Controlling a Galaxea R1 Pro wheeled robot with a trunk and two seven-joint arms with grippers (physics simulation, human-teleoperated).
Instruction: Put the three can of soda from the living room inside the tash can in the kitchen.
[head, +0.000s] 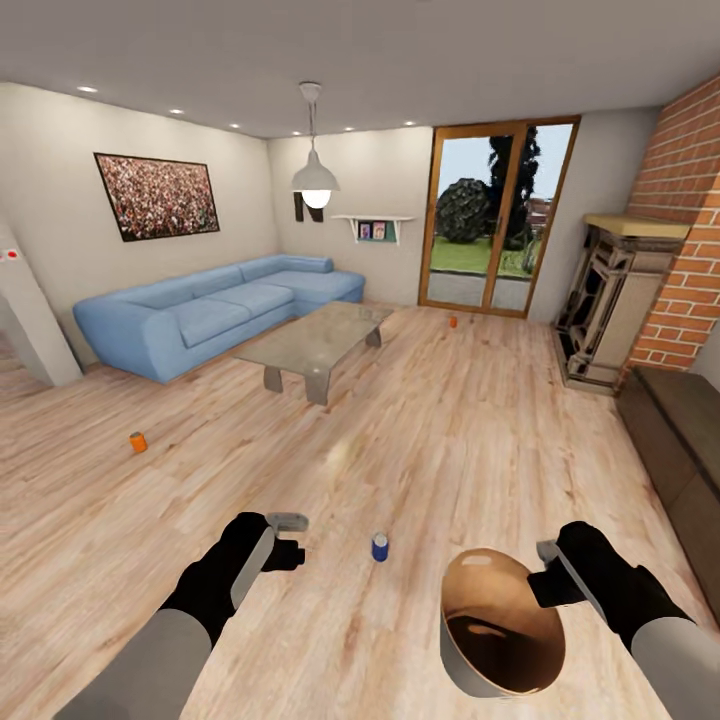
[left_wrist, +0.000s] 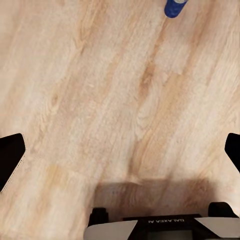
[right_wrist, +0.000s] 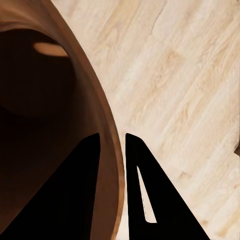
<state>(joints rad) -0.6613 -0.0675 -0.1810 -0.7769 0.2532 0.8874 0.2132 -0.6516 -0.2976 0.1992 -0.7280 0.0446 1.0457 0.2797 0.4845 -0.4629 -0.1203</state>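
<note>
While right gripper (head: 545, 570) clamps bin (head: 500, 640) rim, left gripper (head: 285, 540) hangs spread, empty. 3 cans on floor: (head: 380, 546), (head: 138, 441), (head: 453, 321). Next, likely: grasp nearest.

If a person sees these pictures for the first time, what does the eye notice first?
First, the light-blue sofa by the far wall, with the glass coffee table before it. Then the trash can, its rim pinched by the right gripper, and the soda can standing on the floor between both arms.
</note>
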